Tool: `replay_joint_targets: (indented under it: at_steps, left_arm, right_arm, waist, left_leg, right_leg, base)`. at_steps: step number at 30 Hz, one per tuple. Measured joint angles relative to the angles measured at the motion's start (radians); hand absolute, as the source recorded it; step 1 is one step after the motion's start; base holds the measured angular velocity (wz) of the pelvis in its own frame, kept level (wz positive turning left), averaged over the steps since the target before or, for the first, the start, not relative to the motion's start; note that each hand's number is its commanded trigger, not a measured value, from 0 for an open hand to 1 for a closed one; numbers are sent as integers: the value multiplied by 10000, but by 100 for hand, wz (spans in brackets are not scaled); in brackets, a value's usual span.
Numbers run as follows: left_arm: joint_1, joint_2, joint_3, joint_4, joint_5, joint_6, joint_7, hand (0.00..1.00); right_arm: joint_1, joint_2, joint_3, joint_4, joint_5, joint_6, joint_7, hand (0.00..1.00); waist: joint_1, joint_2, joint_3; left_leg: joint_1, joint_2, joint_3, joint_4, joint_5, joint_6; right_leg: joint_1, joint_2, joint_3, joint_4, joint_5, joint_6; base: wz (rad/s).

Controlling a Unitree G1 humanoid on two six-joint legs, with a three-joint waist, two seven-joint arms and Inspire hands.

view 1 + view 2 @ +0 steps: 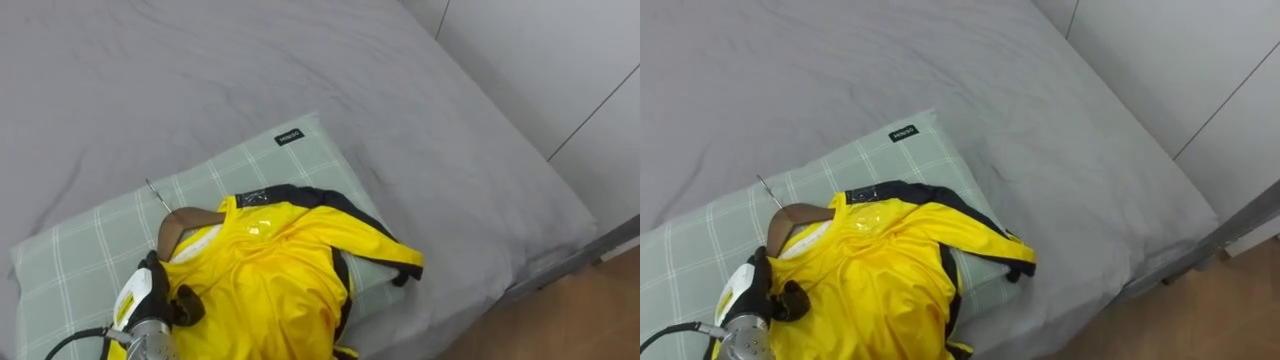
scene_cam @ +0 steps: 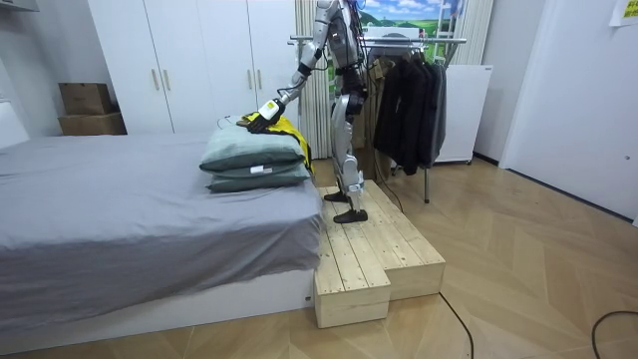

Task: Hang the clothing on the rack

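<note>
Two grey-green checked pillows (image 2: 254, 160) lie stacked at the end of the grey bed (image 2: 130, 209), and the yellow jacket (image 1: 270, 270) lies spread on the upper one.

In the eye views, going from the left, the robot's left hand (image 1: 150, 295) comes in at the lower left corner and rests on the jacket's shoulder. Its dark fingers (image 1: 186, 306) are spread apart down into the yellow cloth. Just above them sits the brown wooden hanger (image 1: 185, 220), one end tucked inside the collar. Its thin metal hook (image 1: 155, 190) points up and to the left across the pillow. The jacket has a dark trim along its upper edge, and one sleeve reaches right to a dark cuff at the pillow's edge. A small black label (image 1: 289, 136) sits at the pillow's far corner. Further right the grey sheet falls away to the wooden floor (image 1: 580, 320).

In the room view a white wardrobe (image 2: 179, 60) stands behind the bed. The robot stands upright on a low wooden platform (image 2: 369, 249) beside the bed, its left arm stretched down to the pillows. To the room view's right of it a clothes rack (image 2: 399, 40) carries dark garments (image 2: 409, 100).
</note>
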Motion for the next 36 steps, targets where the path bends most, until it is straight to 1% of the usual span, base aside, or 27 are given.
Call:
replay_joint_targets:
  at_steps: [5,15,16,17,18,19,21,23,26,31,36]
  left_arm:
    - [-55,94,-21,1,-9,-15,-95,0]
    - [-250,107,-9,26,-244,2,-45,0]
    - [-267,113,-9,30,-324,2,-42,10]
    - [-275,115,-7,56,-481,-2,-45,53]
    - [-286,116,-6,94,-532,-6,-50,60]
    - [-313,121,4,145,-626,-5,-71,100]
    - [-383,143,5,218,-634,-3,-76,100]
    - [-517,268,9,362,-640,-4,-52,100]
    - [-572,477,55,374,-927,-15,0,100]
    - [-636,644,339,335,-1212,-27,245,100]
    - [-634,519,536,364,-1226,-11,250,100]
  right_arm:
    - [-21,2,0,11,35,-24,28,0]
    - [-86,-6,20,-12,45,-28,-39,0]
    - [-105,-5,19,-14,72,-25,-75,0]
    - [-113,-5,21,-14,74,-25,-89,0]
    - [-118,-5,21,-14,73,-26,-90,0]
    - [-137,-6,23,-13,73,-26,-93,0]
    - [-148,0,24,-13,73,-25,-91,0]
    - [-162,21,25,-15,73,-23,-89,0]
    - [-171,24,27,-18,94,-13,-88,0]
    - [-196,14,14,-25,82,-30,-73,0]
    - [-192,19,18,-31,29,-158,-70,0]
  waist:
    - [-50,-9,6]
    - [-38,-19,9]
    - [-36,-20,10]
    - [-34,-23,12]
    - [-33,-25,13]
    - [-33,-26,13]
    - [-34,-58,34]
    - [-32,-109,65]
    - [-22,-116,70]
    - [-22,-111,63]
    - [-28,-108,62]
  left_leg:
    - [-172,9,-33,121,0,1]
    - [-468,14,-17,227,36,38]
    - [-501,14,-16,240,37,39]
    - [-502,6,-7,254,37,39]
    - [-497,1,2,267,37,39]
    - [-495,0,20,285,37,39]
    - [-499,1,32,315,37,40]
    - [-504,1,39,361,37,40]
    - [-504,-9,52,416,37,42]
    - [-683,-19,51,423,82,81]
    - [-694,-11,48,425,85,78]
  right_leg:
    - [-106,7,-4,1,29,-7]
    - [-376,-5,14,30,111,-31]
    - [-421,-13,12,63,117,-37]
    - [-450,-32,13,133,116,-38]
    - [-460,-46,14,174,109,-46]
    - [-463,-47,29,187,108,-48]
    - [-477,-49,48,220,107,-48]
    - [-490,-53,71,275,104,-48]
    - [-501,-73,80,344,84,-37]
    - [-672,-79,91,359,101,-37]
    - [-681,-80,78,378,119,-51]
  base:
    - [0]
    - [0]
    - [0]
    - [0]
    - [0]
    - [-3]
    - [0]
    - [0]
    - [0]
    - [0]
    - [0]
